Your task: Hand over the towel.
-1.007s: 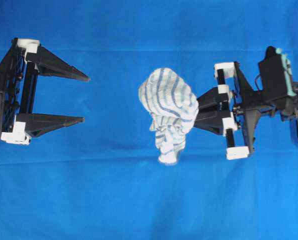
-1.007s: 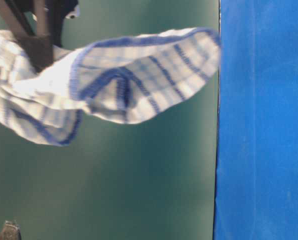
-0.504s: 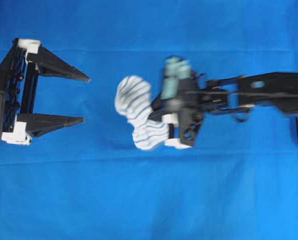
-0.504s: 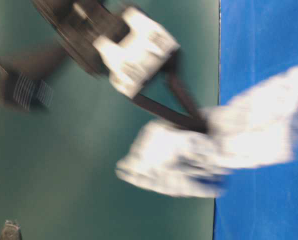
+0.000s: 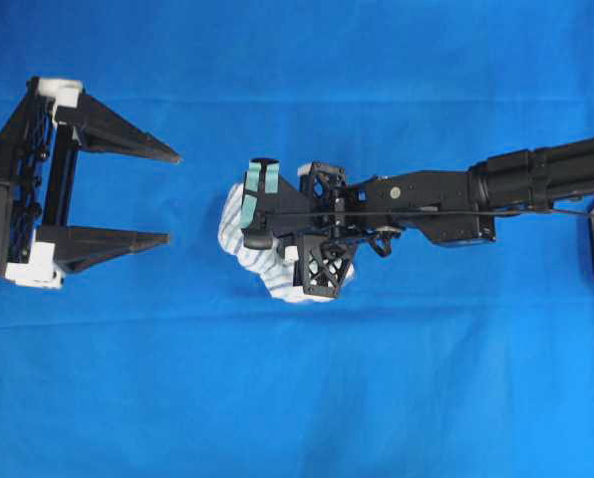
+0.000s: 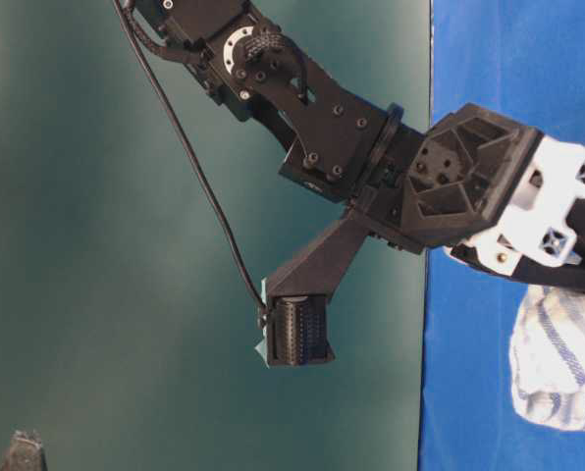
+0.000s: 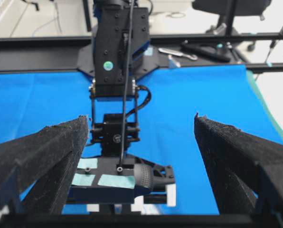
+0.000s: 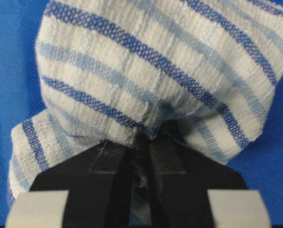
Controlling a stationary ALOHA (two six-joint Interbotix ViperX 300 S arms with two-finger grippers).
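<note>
At the left of the overhead view, the left gripper (image 5: pixel 167 197) waits with its jaws spread wide, in the same spot it held a second ago, its black fingers (image 5: pixel 118 131) pointing toward the middle of the table (image 5: pixel 297 398), which is draped in a plain blue cloth (image 5: pixel 397 60). Just beyond its fingertips lies the towel (image 5: pixel 239 234), a bunched white cloth with blue stripes, now close to the open jaws and near the centre-left of the scene. A second earlier it hung further right, well clear of the left gripper; half a second ago it was mid-swing and blurred. The right arm (image 5: pixel 536 174) has stretched across the middle from the right edge to carry it there, and now lies almost level over the cloth.

The right gripper (image 8: pixel 142 142) is clamped on the towel, its two black fingers pinching a fold with the striped fabric ballooning out past them in the right wrist view. From table level the towel (image 6: pixel 559 358) shows below the gripper, though that angle makes it hard to judge whether there is any gap between it and the table. From the left wrist camera, the right arm's wrist (image 7: pixel 117 52) faces head-on between the left gripper's parted fingers (image 7: pixel 46 147).
</note>
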